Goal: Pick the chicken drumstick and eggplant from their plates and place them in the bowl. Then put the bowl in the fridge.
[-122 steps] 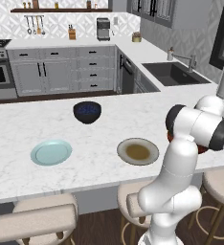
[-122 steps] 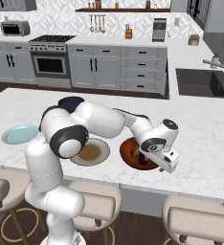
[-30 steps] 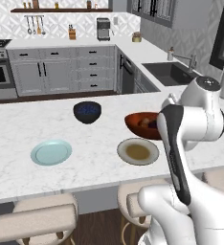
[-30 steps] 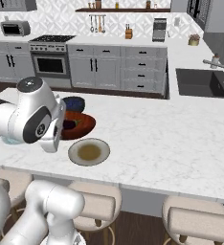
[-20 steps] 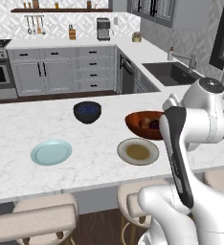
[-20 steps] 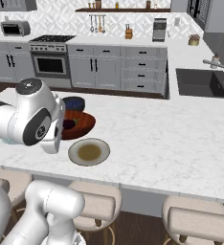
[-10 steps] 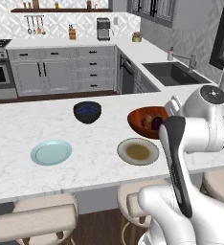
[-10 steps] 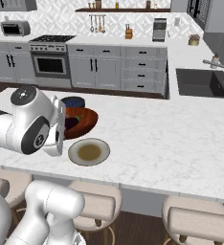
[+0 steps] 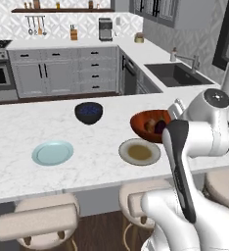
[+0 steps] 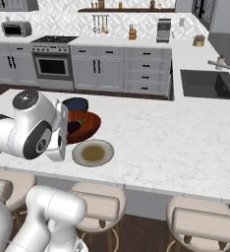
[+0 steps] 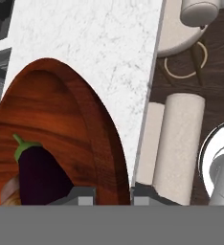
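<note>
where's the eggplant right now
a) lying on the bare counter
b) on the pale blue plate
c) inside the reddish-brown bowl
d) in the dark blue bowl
c: the hand view shows the dark purple eggplant lying inside the reddish-brown bowl, whose rim the gripper is shut on, and the left base view shows the pale blue plate bare.

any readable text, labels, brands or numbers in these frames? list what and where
None readable: no words, brands, numbers or signs anywhere.
The bowl, both plates, the countertop and cabinet fronts are all plain.
The coffee machine and microwave are too small to show any marking.
</note>
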Robot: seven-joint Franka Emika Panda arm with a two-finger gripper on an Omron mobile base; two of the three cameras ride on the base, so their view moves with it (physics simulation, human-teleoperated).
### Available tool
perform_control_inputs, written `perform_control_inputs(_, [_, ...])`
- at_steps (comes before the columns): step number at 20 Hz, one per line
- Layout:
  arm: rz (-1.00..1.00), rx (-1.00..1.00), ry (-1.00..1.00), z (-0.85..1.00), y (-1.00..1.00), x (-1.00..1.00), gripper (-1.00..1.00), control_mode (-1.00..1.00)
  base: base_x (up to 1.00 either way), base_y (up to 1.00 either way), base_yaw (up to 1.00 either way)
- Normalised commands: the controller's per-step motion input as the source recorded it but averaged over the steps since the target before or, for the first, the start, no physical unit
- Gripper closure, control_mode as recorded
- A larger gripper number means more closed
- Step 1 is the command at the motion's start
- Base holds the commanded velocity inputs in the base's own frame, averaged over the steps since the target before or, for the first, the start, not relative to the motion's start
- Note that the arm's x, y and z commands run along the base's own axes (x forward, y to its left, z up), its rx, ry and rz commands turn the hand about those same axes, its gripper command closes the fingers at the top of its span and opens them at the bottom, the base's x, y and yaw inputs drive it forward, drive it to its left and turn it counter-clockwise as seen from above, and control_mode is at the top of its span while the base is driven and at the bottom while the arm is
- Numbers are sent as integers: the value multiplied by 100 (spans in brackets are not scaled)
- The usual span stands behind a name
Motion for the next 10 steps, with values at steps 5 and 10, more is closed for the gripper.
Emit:
perform_control_inputs(5, [0,0,0,0,0,0,100,100,-100,25,1])
perform_control_inputs(10, [0,0,0,0,0,0,100,100,-66,95,53])
